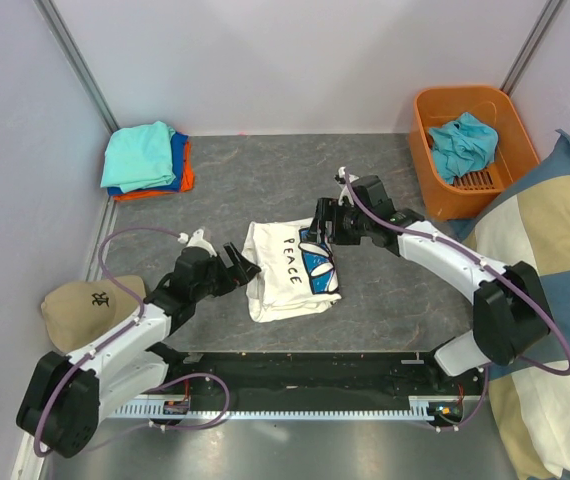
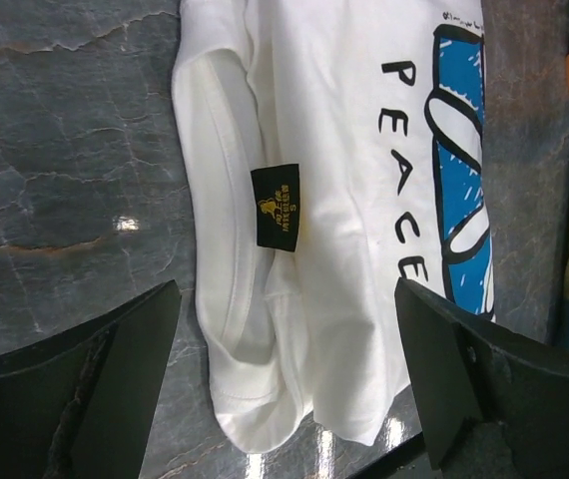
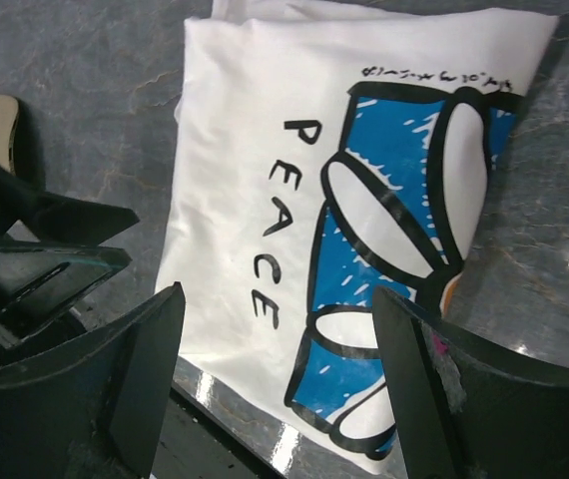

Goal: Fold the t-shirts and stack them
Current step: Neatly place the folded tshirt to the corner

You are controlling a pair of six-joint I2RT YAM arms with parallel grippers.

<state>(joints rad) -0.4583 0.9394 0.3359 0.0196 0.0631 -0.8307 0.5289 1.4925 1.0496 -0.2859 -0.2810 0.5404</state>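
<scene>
**foldfan:** ok so where are we at with the white tee (image 1: 287,272)? From the top view we've got it folded into a rough rectangle pretty much dead centre of the table (image 1: 265,180). It's print side up, with the PEACE lettering and the blue graphic showing.

**gripnerd:** yep, we see the same. The left gripper (image 1: 243,264) sits at the tee's 9 o'clock, right at its edge. In the left wrist view the jaws are spread wide with nothing pinched in them. We're looking down on the neckline there, with its little black label (image 2: 276,205). We can't tell if the fingertips actually touch the cloth.

**foldfan:** and the right gripper (image 1: 318,232)?

**gripnerd:** that one's at the tee's 1 o'clock, over the corner with the graphic. Its jaws are wide apart too and it's got hold of nothing. In its wrist view we just see the print lying flat down between the two fingers.

**foldfan:** for the other shirts, we've got a stack at the table's 10 o'clock, in the far corner. The teal tee (image 1: 143,152) is on top, the blue tee (image 1: 179,160) is under it and the orange tee (image 1: 186,180) is at the bottom. It's well apart from both arms.

**gripnerd:** plus there's a crumpled teal shirt (image 1: 463,143) in the orange basket (image 1: 455,203) at 2 o'clock. The tan cap (image 1: 83,305) is at 8 o'clock beside the left arm. The checked cushion (image 1: 555,250) is off at 3 o'clock by the right arm.
</scene>
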